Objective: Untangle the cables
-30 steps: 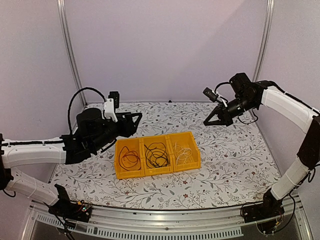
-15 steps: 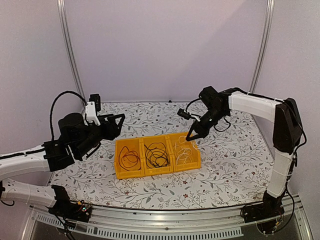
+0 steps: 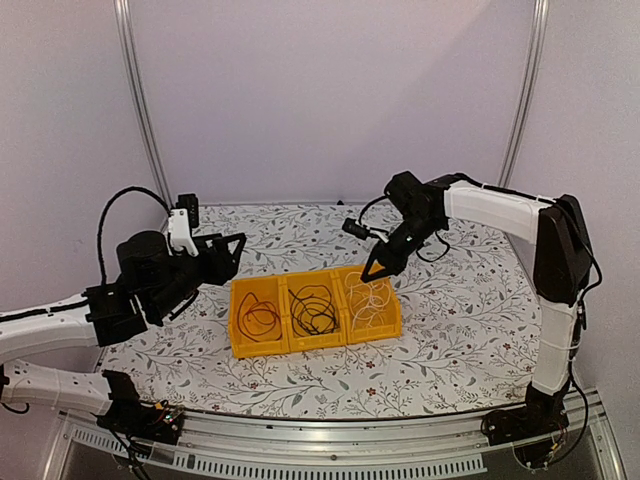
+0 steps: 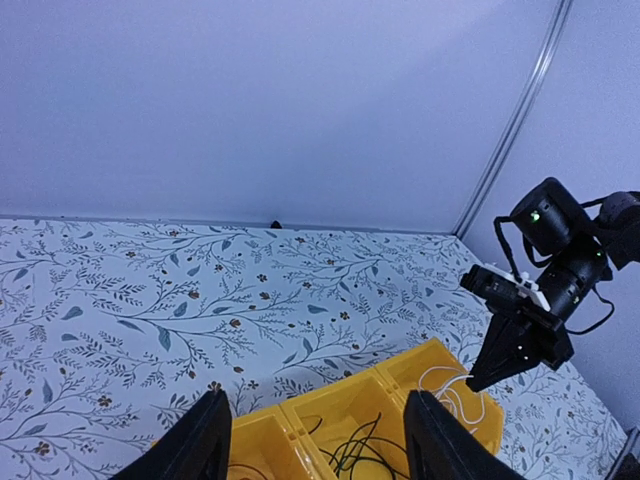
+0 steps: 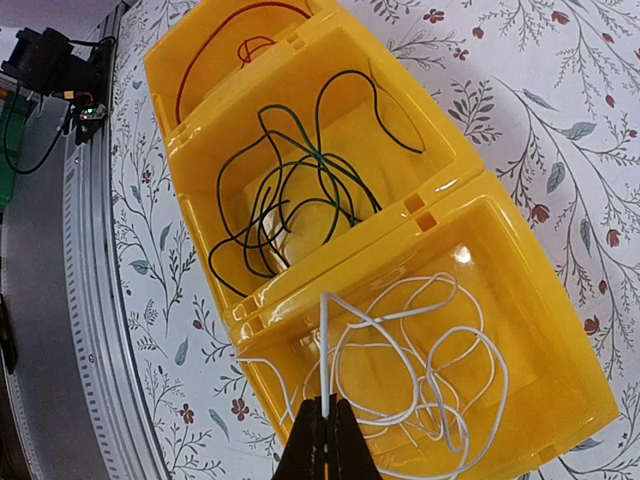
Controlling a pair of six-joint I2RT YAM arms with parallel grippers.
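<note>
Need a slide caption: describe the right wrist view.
Right gripper, shut, pinches a white cable over the yellow bin; green cable and red cable lie in neighbouring compartments.

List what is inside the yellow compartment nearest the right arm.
Only white cable, in loose overlapping loops; the shut right gripper pinches one strand. Its fingers cover part of the compartment, so what lies beneath them is unseen.

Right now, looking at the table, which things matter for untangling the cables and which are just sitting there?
For the job:
white cable, pinched in the right fingers
dark cables, middle compartment
red cable, end compartment
yellow bin holding them

Just there:
flowered table cover
left fingers, open, holding nothing
</note>
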